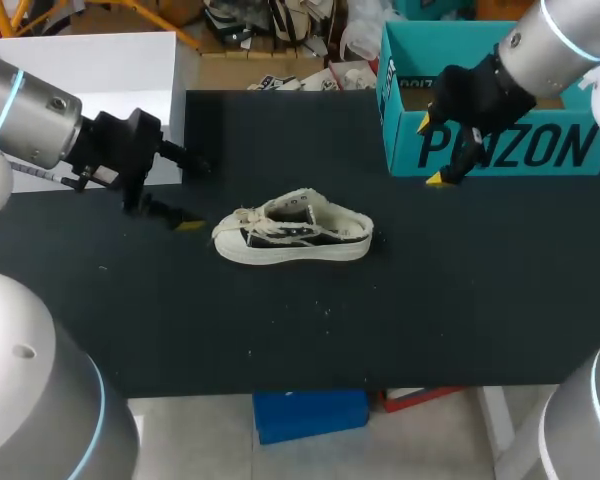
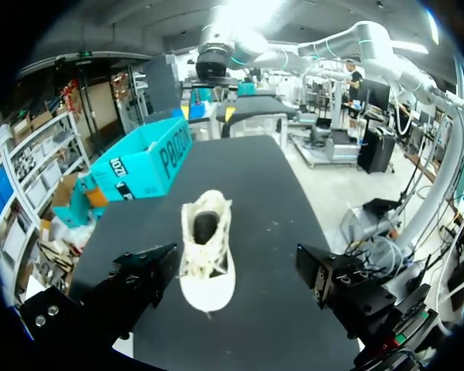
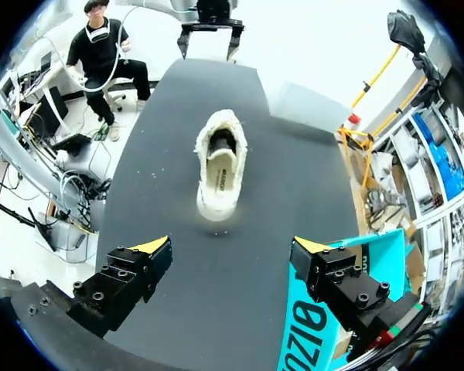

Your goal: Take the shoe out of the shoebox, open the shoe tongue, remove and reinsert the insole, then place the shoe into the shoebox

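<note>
A dark table (image 1: 430, 300) fills the middle of the room, and the shoe (image 1: 292, 232) stands on it on its own sole. It is a pale sneaker with a dark side and loose laces. It is out of its box, so I think that first step is done.

Something pale shows inside the shoe's opening in the right wrist view. It is likely the insole (image 3: 223, 171), and it looks to be in place.

The left gripper (image 1: 192, 192) hangs near the toe of the shoe. Its two fingers are spread wide and hold nothing. The right gripper (image 1: 429, 150) is off past the heel of the shoe, farther away, and it too is spread wide with nothing in it.

The shoe sits between the two grippers with one end facing each. I think that lets one hold it steady while the other pulls at the tongue.

The teal shoebox (image 1: 500, 150) stands well apart from the shoe, behind its heel end, open side up and ready for later.
</note>
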